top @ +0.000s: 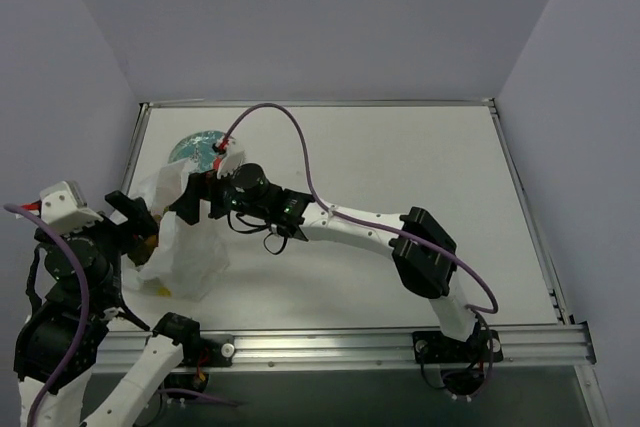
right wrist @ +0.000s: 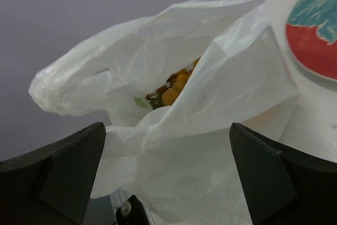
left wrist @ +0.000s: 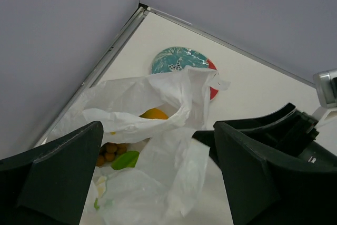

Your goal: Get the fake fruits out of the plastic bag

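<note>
2 spread-apart tools — left tool point(left wrist: 158, 133), right tool point(right wrist: 167, 130) — face the plastic bag point(top: 188, 247) by the table edge point(left wrist: 115, 41).

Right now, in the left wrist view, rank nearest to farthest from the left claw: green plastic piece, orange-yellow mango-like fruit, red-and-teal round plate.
1. Green plastic piece, low inside the thin white plastic bag, just ahead of the left claw.
2. Orange-yellow mango-like fruit, higher in the bag's mouth.
3. Red-and-teal round plate, beyond the bag.
</note>
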Controlling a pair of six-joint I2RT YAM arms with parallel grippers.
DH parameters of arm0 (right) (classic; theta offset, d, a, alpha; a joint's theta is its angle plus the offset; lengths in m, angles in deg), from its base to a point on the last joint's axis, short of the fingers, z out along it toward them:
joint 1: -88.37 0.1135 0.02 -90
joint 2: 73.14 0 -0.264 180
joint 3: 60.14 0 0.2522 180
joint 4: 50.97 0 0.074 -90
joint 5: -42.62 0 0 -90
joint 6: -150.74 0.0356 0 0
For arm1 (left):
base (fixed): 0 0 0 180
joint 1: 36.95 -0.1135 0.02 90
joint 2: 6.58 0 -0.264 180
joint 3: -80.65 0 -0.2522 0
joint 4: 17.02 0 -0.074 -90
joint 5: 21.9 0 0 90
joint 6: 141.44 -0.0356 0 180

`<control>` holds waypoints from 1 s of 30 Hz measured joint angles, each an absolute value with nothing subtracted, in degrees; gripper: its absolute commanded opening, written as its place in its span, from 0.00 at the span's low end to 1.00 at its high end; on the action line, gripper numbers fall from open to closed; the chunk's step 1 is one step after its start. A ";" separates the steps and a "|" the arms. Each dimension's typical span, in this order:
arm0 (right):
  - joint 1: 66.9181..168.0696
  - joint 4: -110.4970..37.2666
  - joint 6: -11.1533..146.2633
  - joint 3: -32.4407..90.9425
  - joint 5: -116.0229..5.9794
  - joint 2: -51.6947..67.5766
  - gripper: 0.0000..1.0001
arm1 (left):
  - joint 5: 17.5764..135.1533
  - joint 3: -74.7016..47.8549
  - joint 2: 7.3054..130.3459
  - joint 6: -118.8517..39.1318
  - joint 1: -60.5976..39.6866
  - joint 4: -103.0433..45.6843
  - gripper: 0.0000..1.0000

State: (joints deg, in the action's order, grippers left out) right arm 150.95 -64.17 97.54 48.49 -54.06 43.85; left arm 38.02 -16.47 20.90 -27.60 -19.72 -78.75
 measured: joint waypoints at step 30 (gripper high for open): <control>142.36 -69.53 91.83 19.55 -55.87 41.88 0.00 | 49.84 -28.16 38.52 -25.42 -20.14 -78.81 0.86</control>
